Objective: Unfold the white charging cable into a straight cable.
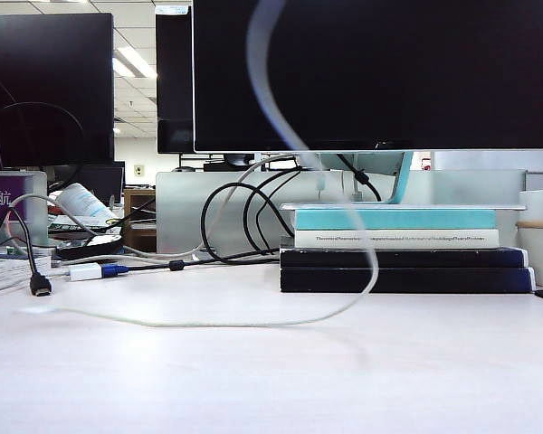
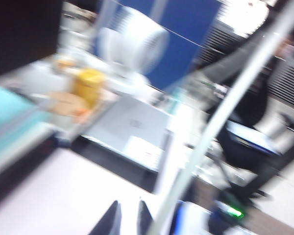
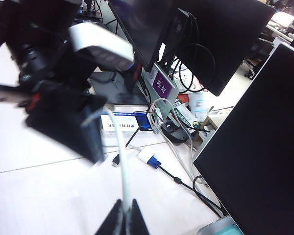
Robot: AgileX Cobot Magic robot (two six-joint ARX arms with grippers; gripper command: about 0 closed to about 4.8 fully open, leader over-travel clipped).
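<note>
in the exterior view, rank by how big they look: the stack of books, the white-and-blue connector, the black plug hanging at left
1. Stack of books: by far the largest.
2. White-and-blue connector.
3. Black plug: smallest, though close to the connector in size, and it may sit a little nearer the camera, so ranks 2 and 3 are unsure.

Left end effector (image 2: 130, 218): fingers nearly together, raised, seen blurred in its own wrist view
Right end effector (image 3: 123, 218): fingers pressed together, raised above the worktop
Left arm (image 3: 59, 88): dark, raised, just ahead of the right end effector
</note>
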